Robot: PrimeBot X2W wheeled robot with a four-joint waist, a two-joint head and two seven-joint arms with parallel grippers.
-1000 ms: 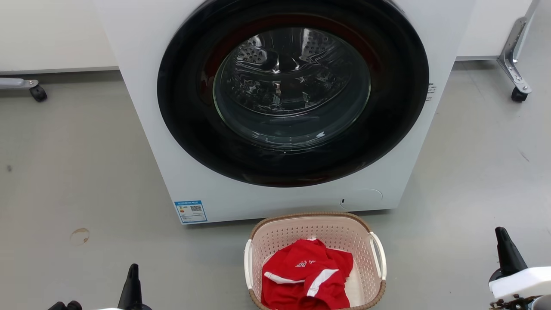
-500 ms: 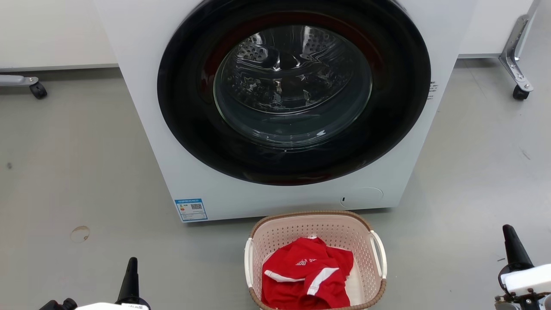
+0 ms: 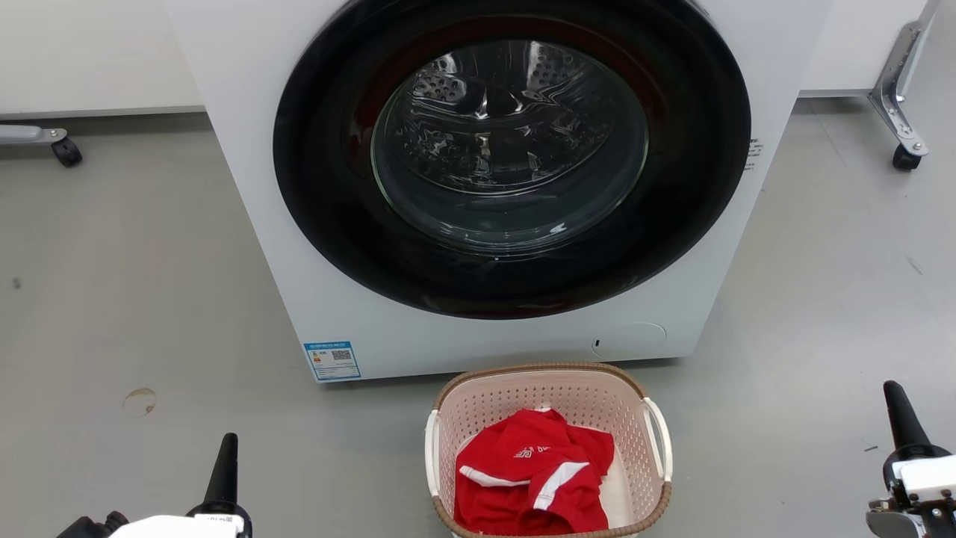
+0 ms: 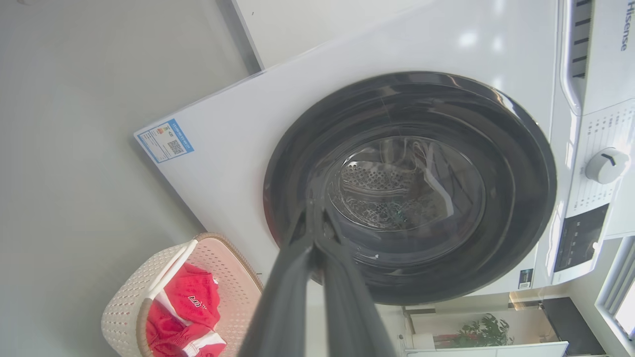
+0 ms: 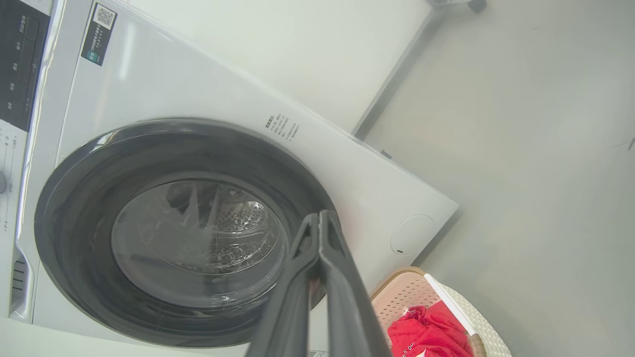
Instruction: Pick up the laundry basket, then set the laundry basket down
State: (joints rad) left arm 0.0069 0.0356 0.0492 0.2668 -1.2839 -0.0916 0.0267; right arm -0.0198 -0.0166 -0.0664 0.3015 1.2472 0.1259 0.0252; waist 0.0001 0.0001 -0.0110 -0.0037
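The laundry basket (image 3: 638,456), pale pink-cream with a brown rim and white side handles, stands on the grey floor just in front of the washer, holding a red garment (image 3: 534,478). It also appears at lower left in the left wrist view (image 4: 126,307) and at lower right in the right wrist view (image 5: 407,297). My left gripper (image 3: 226,456) is at the lower left, well to the left of the basket, fingers together and empty. My right gripper (image 3: 900,415) is at the lower right, well to the right of the basket, also shut and empty.
A white front-loading washer (image 3: 336,299) with a closed round dark door (image 3: 511,157) stands right behind the basket. Caster legs of frames sit at far left (image 3: 66,152) and far right (image 3: 904,157). Grey floor (image 3: 112,299) spreads on both sides.
The head view has shifted slightly. The left gripper has crept a little higher in the view, and the right gripper has shifted outward to the right. The basket has stayed in place.
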